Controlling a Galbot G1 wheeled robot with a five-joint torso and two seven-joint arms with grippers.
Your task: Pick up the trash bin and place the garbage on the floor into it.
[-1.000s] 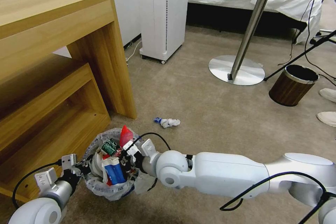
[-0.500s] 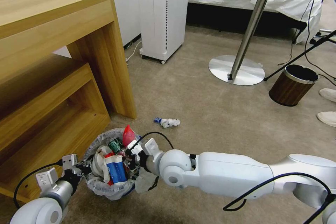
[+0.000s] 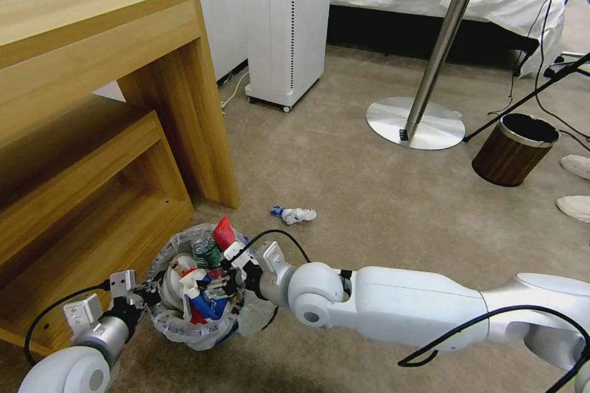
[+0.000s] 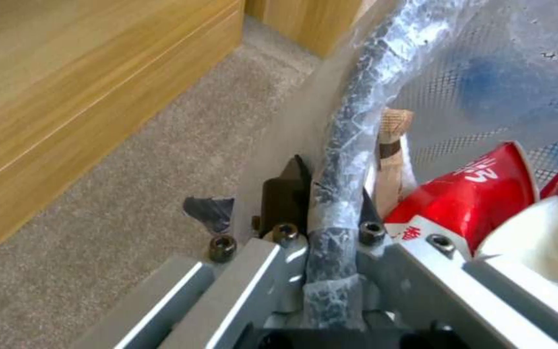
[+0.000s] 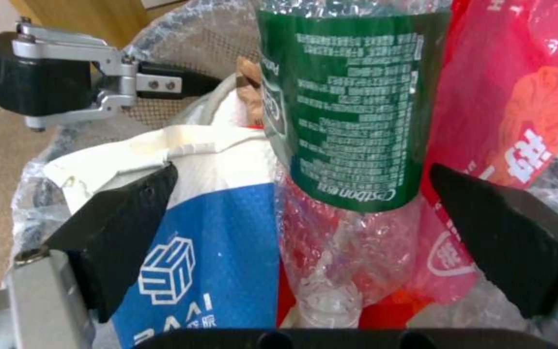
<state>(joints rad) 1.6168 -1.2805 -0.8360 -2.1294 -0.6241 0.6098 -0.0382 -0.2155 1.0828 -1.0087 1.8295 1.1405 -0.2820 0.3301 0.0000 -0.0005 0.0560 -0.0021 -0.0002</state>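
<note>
The trash bin [image 3: 190, 285] sits beside the wooden desk [image 3: 92, 110], packed with a green-label bottle [image 5: 350, 106], red bag [image 5: 511, 111] and blue-white wrapper [image 5: 208, 261]. The left tool [image 4: 327, 218] is clamped on its rim; the right tool [image 5: 305, 237] gapes wide over the contents, gripping nothing. A crumpled wrapper [image 3: 294, 215] lies on the carpet just beyond the bin.

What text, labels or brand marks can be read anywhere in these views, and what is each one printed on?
"Cestbon", upside down: green label of the clear bottle in the trash bin; its fine print is too small to read.
"AAI" with a square logo, cut off: blue-white wrapper.
White Chinese characters on the red plastic bag and the red-white carton: only partly visible, not readable.
</note>
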